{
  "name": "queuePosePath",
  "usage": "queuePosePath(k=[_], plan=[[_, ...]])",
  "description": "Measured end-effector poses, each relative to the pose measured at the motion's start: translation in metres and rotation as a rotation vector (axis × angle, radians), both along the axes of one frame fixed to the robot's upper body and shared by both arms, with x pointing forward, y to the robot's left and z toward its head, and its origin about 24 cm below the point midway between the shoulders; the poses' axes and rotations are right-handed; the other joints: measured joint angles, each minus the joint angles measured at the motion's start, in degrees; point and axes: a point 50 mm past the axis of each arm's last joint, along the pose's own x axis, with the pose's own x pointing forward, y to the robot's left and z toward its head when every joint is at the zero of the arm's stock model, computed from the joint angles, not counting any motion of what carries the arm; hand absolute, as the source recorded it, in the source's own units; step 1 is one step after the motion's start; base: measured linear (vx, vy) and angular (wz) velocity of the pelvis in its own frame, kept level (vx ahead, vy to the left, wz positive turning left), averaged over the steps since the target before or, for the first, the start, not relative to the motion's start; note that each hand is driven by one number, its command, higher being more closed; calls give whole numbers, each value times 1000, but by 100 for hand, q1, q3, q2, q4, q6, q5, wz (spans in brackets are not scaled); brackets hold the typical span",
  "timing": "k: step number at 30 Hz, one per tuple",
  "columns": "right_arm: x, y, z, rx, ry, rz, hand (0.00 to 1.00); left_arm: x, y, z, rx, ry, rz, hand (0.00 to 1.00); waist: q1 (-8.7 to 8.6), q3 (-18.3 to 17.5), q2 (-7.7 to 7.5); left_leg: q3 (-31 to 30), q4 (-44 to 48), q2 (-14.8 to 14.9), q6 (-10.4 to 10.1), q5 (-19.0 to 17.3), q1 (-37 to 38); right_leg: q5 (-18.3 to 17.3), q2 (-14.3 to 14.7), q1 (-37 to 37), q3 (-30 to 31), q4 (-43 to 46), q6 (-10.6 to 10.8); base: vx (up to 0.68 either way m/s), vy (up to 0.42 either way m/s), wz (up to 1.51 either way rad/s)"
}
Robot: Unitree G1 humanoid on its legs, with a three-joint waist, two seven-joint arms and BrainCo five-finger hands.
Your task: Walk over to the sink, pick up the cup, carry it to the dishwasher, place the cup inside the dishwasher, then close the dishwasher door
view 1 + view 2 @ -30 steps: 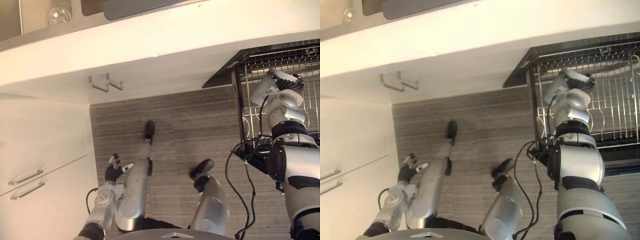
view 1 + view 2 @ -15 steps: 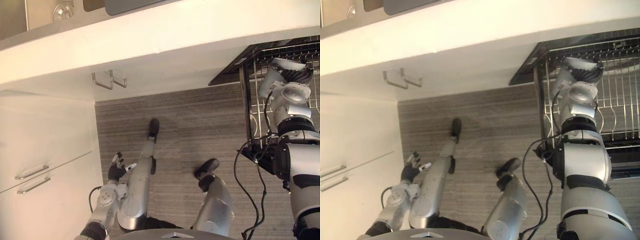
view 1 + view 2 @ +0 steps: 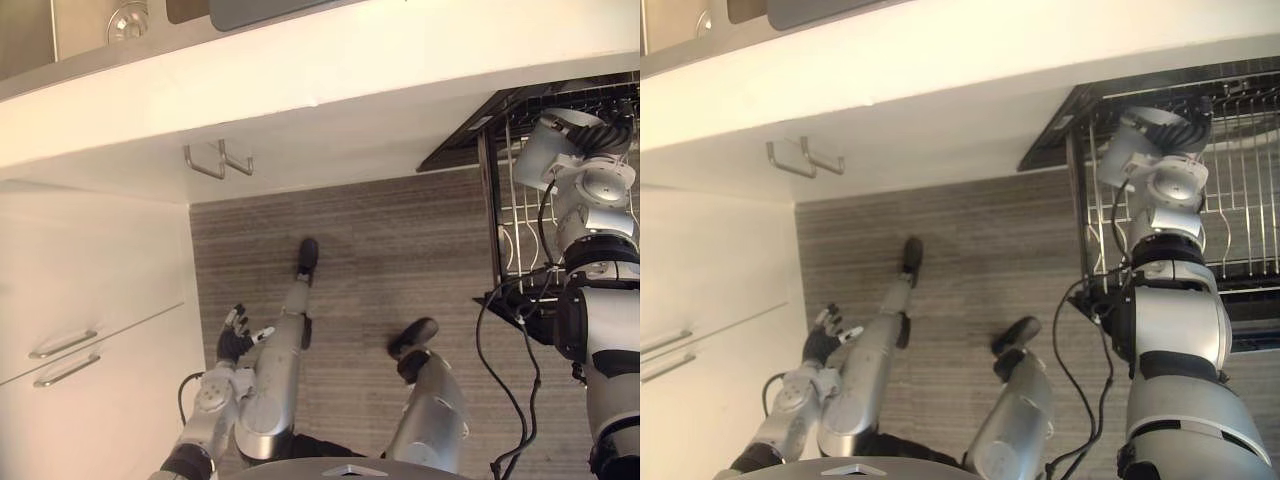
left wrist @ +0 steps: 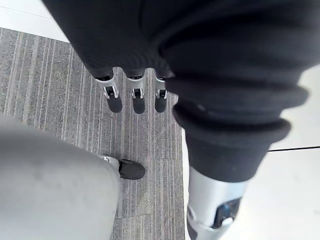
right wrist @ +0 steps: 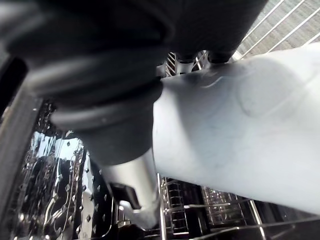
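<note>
At the upper right of the eye views, the cup point(image 3: 543, 152) is seen as a pale rounded shape between the opened fingers of the right hand point(image 3: 600, 137), being let go at the wire rack point(image 3: 1240, 200) of the open dishwasher point(image 3: 455, 145). Whether the cup is touching the rack cannot be told. In the right wrist view the cup's pale wall is close to the palm and is cut off by the frame edge. The fingers point(image 5: 187, 56) are spread open behind it with their tips hidden, and the thumb point(image 5: 142, 195) is seen just beside its wall. Rack wires and a dark interior are glimpsed past it.

At the lower left, the left hand point(image 3: 232, 342) is held beside the white cupboard point(image 3: 90, 300), above the floor point(image 3: 380, 250), with nothing in it. In its wrist view the fingers point(image 4: 135, 100) are shown straight and slightly apart.

Along the top edge the white table point(image 3: 350, 70) is seen, with the sink point(image 3: 80, 50) cut off at the upper left corner.
</note>
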Motion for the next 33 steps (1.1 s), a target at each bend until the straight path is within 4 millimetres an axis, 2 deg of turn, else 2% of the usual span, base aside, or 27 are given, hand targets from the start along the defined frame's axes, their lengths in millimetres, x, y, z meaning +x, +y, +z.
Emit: queuePosePath(k=[4, 7, 10, 12, 13, 15, 17, 20, 21, 24, 29, 33], plan=[[-1, 5, -8, -17, -11, 30, 0, 0, -1, 0, 36, -4, -28, 0, -70, 0, 0, 5, -1, -2, -11, -14, 221, 1, 9, 243, -9, -63, 2, 15, -6, -1], [3, 22, -10, 0, -83, 98, 0, -1, 2, -1, 52, 6, -30, 0, -180, 0, -1, 60, -3, 2, -23, -70, 464, 1, 15, 457, 31, -131, 7, 25, -14, -8], [1, 34, -35, 50, -71, 128, 0, -5, 6, -4, 61, 35, -21, 0, -264, -2, -29, 170, -5, 8, -38, -147, 769, 26, 39, 792, 47, -269, 50, 53, -18, -8], [0, 42, -43, 79, -90, 150, 0, -10, 8, -7, 75, 57, -24, 0, -367, -14, -80, 196, -5, 6, -24, -171, 908, 54, 58, 961, 49, -386, 74, 65, -16, -6], [-2, 47, -49, 95, -97, 158, 0, -14, 10, -9, 75, 74, -19, 0, -447, -13, -130, 217, -5, 12, -9, -188, 1015, 81, 76, 1093, 42, -468, 92, 82, -27, -7], [-6, 51, -65, 131, -87, 163, 0, -18, 15, -12, 87, 94, -9, 0, -477, -67, -243, 304, -4, 44, -17, -232, 1185, 152, 126, 1298, 55, -623, 104, 75, -22, -13], [-14, 62, -99, 189, -32, 185, 0, -25, 23, -16, 122, 123, -12, 0, -538, -275, -478, 374, -4, 75, -48, -298, 1386, 223, 210, 1576, 59, -866, 122, 72, -13, -14], [-27, 78, -133, 273, 15, 213, 0, -32, 29, -23, 144, 179, -21, 0, -632, -562, -678, 476, -7, 89, -82, -328, 1618, 307, 310, 1916, 41, -1220, 146, 58, -8, -9], [-35, 84, -152, 307, 58, 218, 0, -39, 32, -28, 162, 216, -22, 0, -670, -792, -726, 497, -34, 112, -75, -436, 1724, 367, 381, 2083, 31, -1423, 153, 59, -8, -12], [-49, 91, -175, 356, 98, 221, 0, -51, 34, -36, 178, 274, -26, 0, -755, -1093, -745, 543, -37, 135, -93, -520, 1904, 478, 483, 2386, 10, -1779, 137, 46, -8, -8], [-70, 103, -191, 423, 85, 250, 0, -67, 40, -44, 195, 343, -12, 0, -849, -1553, -821, 672, -40, 166, -156, -676, 2089, 649, 613, 2692, 14, -2263, 180, 27, -10, -12], [-81, 112, -190, 479, 19, 288, 0, -75, 51, -49, 181, 385, 58, 0, -907, -1711, -938, 733, -41, 180, -165, -726, 2213, 743, 660, 2878, 15, -2428, 145, 45, -19, -6]])
